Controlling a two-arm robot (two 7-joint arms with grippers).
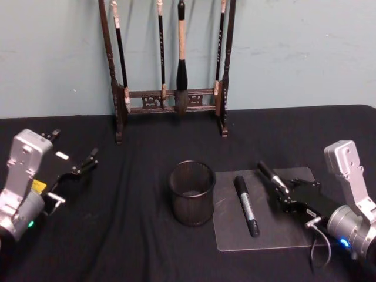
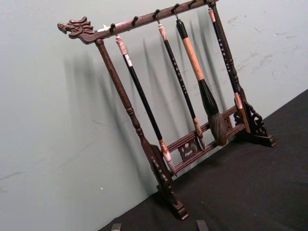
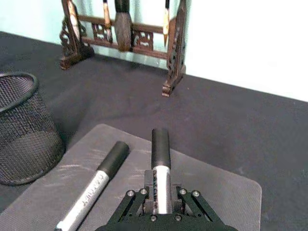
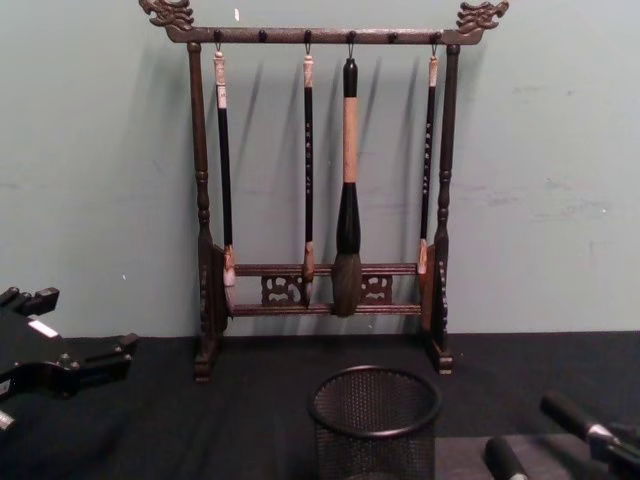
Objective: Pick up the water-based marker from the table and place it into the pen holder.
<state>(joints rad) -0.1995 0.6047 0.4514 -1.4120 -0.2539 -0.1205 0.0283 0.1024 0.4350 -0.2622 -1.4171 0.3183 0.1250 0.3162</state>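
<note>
Water-based marker [image 3: 161, 163]: where is it?

Between the fingers of the right pincer [image 3: 161, 195], which is clamped on its silver barrel. The black cap points away from the wrist, toward the wall.

Is it off the surface?

It is over the clear mat [image 1: 282, 232], and in the chest view its cap end tilts upward. Whether the barrel touches the mat I cannot tell.

What lies next to it?

A second marker [image 1: 247, 205] lies flat on the same mat. It is just beside the held one, on the robot's left of it, not touching.

And the pen holder [image 1: 191, 202]?

Upright on the black surface [image 1: 117, 235], just beside the mat's left edge and apart from both markers.

Farther out?

The wooden brush rack [image 1: 170, 100] stands at the wall behind the holder, with four brushes hanging from it. The left pincer [image 1: 73, 148] is well off to the left, its fingers spread apart.
</note>
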